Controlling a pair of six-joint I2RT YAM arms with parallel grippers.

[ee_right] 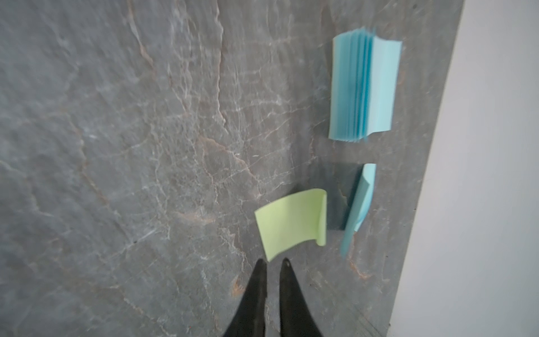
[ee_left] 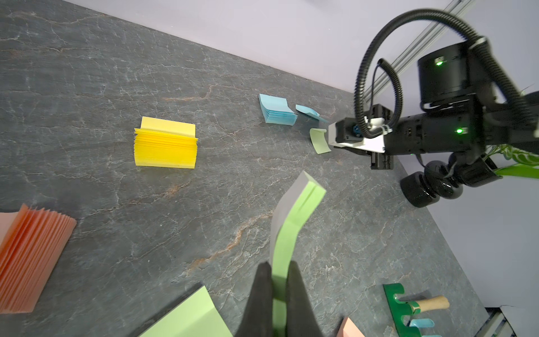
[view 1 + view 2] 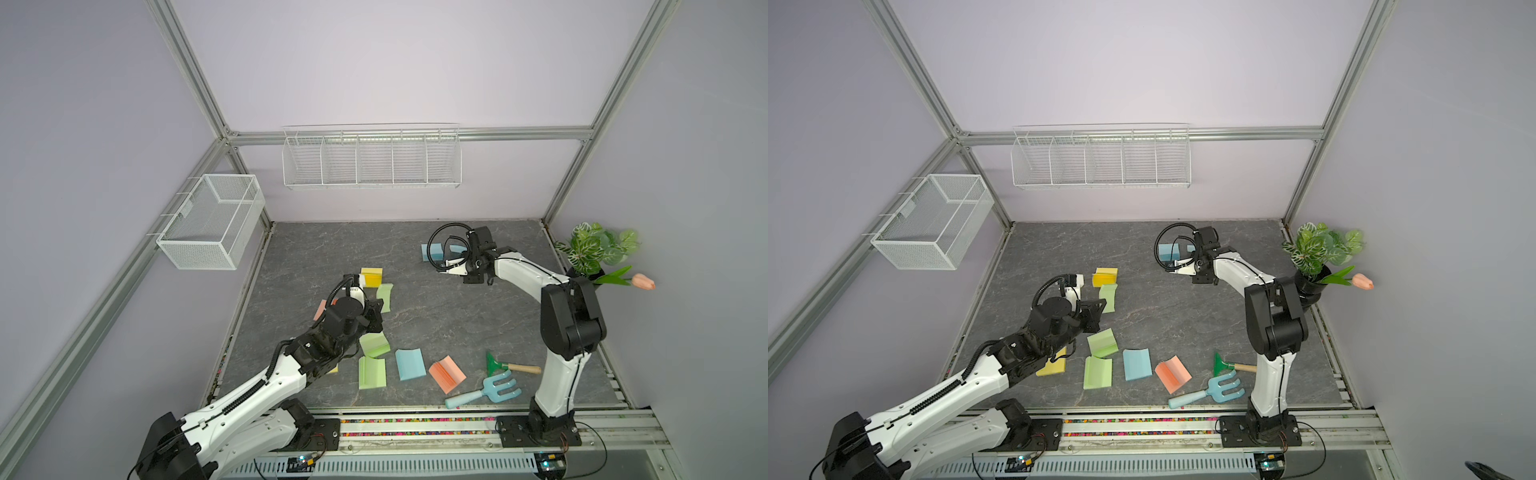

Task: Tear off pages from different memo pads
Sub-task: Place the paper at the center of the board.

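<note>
One green page (image 1: 291, 223) lies just beyond right hand (image 1: 272, 261).

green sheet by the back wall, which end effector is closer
Right. The right end effector is right beside the green sheet; the left end effector hangs mid-table.

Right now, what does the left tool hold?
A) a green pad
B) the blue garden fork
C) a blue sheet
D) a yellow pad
A: in the left wrist view, the left tool is closed on a green pad, which sticks out bent beyond its tips.
</note>
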